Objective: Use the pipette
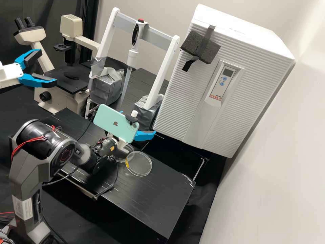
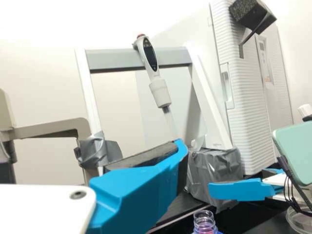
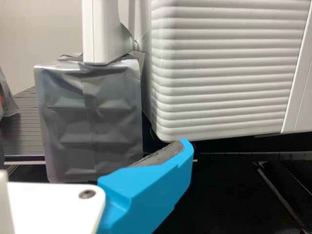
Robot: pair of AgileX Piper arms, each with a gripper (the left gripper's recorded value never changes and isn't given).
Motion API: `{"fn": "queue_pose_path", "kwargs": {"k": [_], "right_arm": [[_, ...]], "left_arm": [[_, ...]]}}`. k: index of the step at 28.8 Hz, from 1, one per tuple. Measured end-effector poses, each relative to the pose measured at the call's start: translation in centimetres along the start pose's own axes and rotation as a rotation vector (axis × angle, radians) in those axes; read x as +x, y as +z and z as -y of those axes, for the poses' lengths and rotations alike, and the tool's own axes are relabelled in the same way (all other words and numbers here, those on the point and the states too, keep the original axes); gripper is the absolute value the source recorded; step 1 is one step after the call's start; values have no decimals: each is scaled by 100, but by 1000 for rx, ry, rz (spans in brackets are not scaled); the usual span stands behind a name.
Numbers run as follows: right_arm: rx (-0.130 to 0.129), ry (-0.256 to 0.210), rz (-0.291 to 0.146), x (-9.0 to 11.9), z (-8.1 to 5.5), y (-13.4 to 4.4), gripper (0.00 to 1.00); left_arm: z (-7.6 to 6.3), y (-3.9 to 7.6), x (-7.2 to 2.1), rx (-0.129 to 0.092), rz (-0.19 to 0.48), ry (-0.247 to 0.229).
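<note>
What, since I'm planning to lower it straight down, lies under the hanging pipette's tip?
Under the pipette tip is the black bench, between two tape-wrapped blocks. The mint phone covers the bench just nearer the camera, so anything there is hidden.

Right gripper (image 1: 145,135) sits mostly behind the phone (image 1: 115,122) mounted on its wrist; it is fully open. One dish (image 1: 119,157) near the platform's (image 1: 159,203) far edge is half covered by that wrist. Left gripper (image 1: 47,66): white body cut by the high view's edge. From the left wrist, the pipette (image 2: 152,61) tip runs down behind a blue finger (image 2: 141,190), lower end unseen. The bottle (image 2: 204,225) shows its neck only, the rest cut by the view's edge; the phone is clipped at the side. Panel (image 1: 221,82) print on the white machine (image 1: 203,112) is too small to read. Right wrist: stand post (image 3: 101,29) is cut off at its upper end.
</note>
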State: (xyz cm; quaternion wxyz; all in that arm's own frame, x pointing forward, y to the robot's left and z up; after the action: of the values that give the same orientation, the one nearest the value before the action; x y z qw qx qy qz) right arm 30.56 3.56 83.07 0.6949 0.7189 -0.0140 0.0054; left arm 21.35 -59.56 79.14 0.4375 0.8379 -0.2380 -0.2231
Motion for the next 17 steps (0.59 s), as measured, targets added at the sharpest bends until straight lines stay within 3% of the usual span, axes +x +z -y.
{"fn": "queue_pose_path", "kwargs": {"k": [9, 12, 14, 17], "right_arm": [[0, 0, 0, 0, 0, 0, 100], [12, 8, -16, -28, -41, -64, 100], [34, 15, -63, -79, -79, -213, 100], [40, 28, -142, -113, -143, -468, 100]], "left_arm": [[-49, 8, -22, 2, 2, 19], [-44, 7, -20, 3, 2, 17], [-23, 4, -14, 5, 1, 10], [4, 0, -5, 8, 0, 0]]}}
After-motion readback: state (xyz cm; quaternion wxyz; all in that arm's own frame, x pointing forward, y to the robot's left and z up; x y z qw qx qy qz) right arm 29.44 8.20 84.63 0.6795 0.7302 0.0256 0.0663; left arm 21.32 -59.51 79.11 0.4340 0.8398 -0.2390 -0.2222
